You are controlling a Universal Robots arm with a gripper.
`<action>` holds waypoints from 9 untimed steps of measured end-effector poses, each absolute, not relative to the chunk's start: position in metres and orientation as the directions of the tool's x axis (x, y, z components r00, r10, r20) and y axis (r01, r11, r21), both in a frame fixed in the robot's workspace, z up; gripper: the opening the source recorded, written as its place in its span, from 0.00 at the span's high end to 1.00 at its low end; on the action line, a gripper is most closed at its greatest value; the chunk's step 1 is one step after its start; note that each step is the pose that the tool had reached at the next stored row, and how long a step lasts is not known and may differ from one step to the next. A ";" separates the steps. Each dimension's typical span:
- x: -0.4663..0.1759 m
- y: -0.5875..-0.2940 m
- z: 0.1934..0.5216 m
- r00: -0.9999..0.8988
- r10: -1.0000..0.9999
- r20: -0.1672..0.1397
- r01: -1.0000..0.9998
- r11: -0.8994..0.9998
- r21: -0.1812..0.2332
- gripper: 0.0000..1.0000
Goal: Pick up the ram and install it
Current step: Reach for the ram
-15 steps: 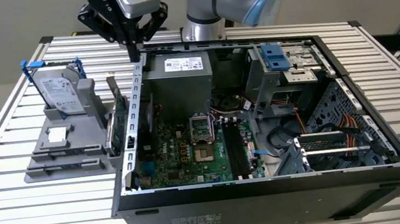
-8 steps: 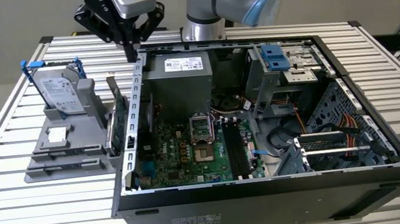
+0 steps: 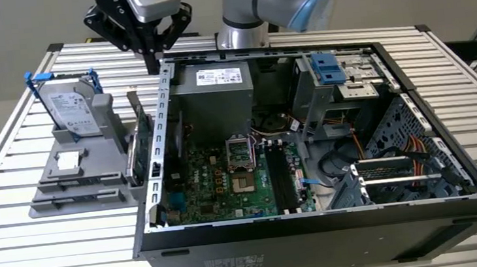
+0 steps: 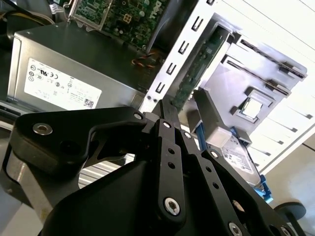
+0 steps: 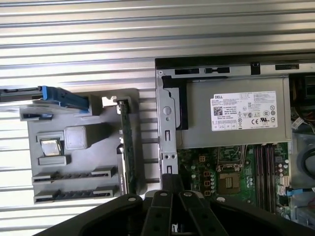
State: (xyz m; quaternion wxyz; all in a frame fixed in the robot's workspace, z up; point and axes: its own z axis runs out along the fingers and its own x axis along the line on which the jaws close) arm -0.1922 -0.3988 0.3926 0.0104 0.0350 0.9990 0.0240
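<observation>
Slatted desk (image 3: 21, 246) carries the open computer case (image 3: 319, 244), motherboard showing. Grey holder (image 5: 93, 152) sits just beside the case wall. My tool (image 3: 154, 66) hangs above the case's rear corner, fingers pinched together on nothing that I can see. The ram (image 5: 123, 147), as I judge it, is the pair of thin dark sticks standing on edge in the two low slots at the holder's front, untouched. Probably light and stiff, brittle at chips and contacts. Best hold: the two flat faces, mid-length, near the free upper edge.
</observation>
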 end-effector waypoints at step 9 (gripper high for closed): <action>-0.198 -0.399 0.393 -0.997 0.071 -0.019 0.070 0.996 0.049 1.00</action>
